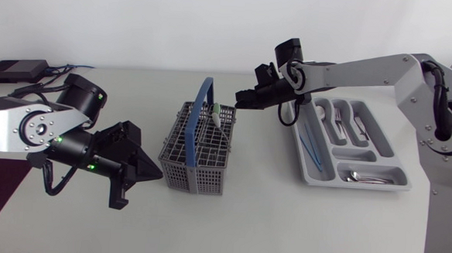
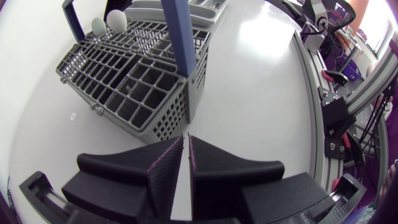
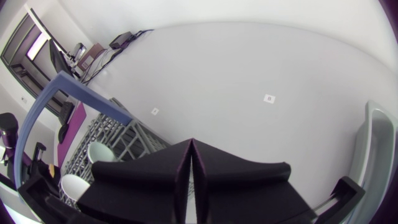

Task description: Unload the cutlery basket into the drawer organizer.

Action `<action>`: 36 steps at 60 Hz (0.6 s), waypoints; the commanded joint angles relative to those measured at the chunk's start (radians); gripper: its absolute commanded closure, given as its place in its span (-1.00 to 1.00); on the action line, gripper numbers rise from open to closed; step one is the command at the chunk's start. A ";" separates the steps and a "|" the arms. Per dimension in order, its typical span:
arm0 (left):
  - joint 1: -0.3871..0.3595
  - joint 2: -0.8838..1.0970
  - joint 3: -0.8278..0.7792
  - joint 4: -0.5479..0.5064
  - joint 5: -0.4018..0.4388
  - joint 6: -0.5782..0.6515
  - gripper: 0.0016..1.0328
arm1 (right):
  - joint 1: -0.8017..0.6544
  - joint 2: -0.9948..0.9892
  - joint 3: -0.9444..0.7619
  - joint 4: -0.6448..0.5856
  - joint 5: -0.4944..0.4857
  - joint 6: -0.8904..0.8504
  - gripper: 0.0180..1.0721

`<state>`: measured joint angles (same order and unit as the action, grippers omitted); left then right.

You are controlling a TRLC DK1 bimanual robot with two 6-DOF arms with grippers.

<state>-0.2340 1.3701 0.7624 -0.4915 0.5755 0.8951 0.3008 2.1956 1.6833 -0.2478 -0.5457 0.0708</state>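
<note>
The bench point(image 1: 228, 227) carries the drawer organizer point(image 1: 360, 185) toward its right edge, already holding spoons point(image 1: 363, 177) and other cutlery in its compartments. The cutlery basket point(image 1: 192, 175) stands mid-bench, within reach of both arms, its blue handle point(image 1: 199, 113) upright. The right arm point(image 1: 368, 72) stretches across the organizer, and its right pincer point(image 1: 241, 101) hangs just above the basket's far right corner, fingers pressed together on nothing. It is just to the right of the two pale utensil ends point(image 1: 217, 117) poking up there. Near the left edge, the left pincer point(image 1: 152, 171) is likewise closed and empty, pointing at the basket's near wall, perhaps to steady it.
</note>
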 commanded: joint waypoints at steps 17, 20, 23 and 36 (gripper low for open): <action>0.036 0.067 -0.003 0.047 0.012 0.027 0.49 | 0.050 -0.043 -0.074 -0.033 -0.056 0.001 0.89; 0.055 0.067 -0.003 0.051 0.012 0.031 0.49 | 0.058 -0.082 -0.120 -0.031 -0.059 -0.005 0.89; 0.073 0.064 -0.005 0.053 0.012 0.034 0.49 | 0.064 -0.111 -0.157 -0.031 -0.066 -0.006 0.89; 0.150 0.027 -0.015 0.053 0.017 0.056 0.49 | 0.087 -0.209 -0.270 -0.005 -0.053 -0.009 0.89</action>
<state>-0.1184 1.4166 0.7624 -0.4473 0.5793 0.9154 0.3748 2.0331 1.4567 -0.2623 -0.5949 0.0692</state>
